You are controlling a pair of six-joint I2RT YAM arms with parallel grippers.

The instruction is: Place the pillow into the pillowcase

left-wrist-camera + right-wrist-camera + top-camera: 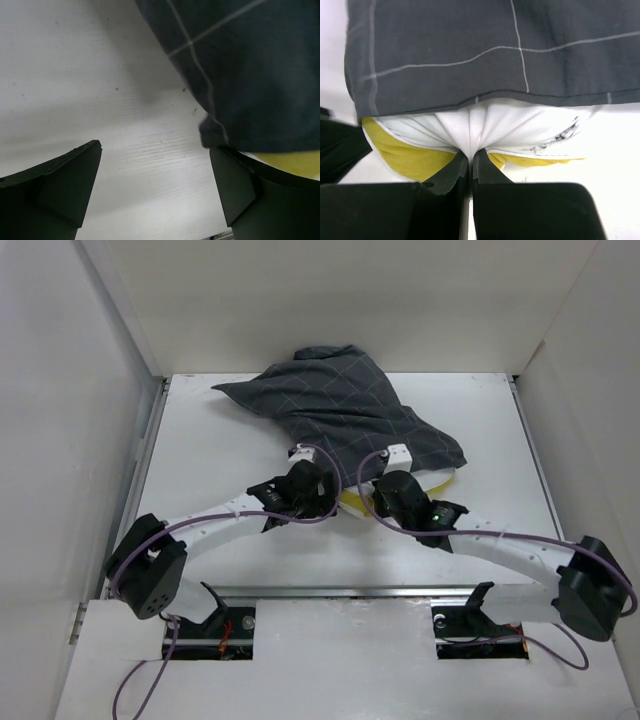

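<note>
The pillowcase (345, 410), dark grey with a pale grid, lies rumpled mid-table over most of the pillow (353, 504). Only a yellow-and-white strip of the pillow shows at its near hem. My right gripper (470, 156) is shut on a pinched fold of the pillow's (515, 125) white cloth, just below the pillowcase (470, 55) hem. My left gripper (155, 172) stands open over bare table beside the pillowcase's (250, 70) near-left corner, with nothing between its fingers. Its right finger (240, 185) sits under that corner, and the pillow's (295, 162) yellow edge shows beside it. From above, the left gripper (302, 458) and right gripper (397, 460) sit side by side at the near hem.
White walls (70, 420) close in the table (220, 460) on the left, back and right. A metal rail (340, 592) runs along the near edge by the arm bases. Purple cables (330, 465) loop over both wrists.
</note>
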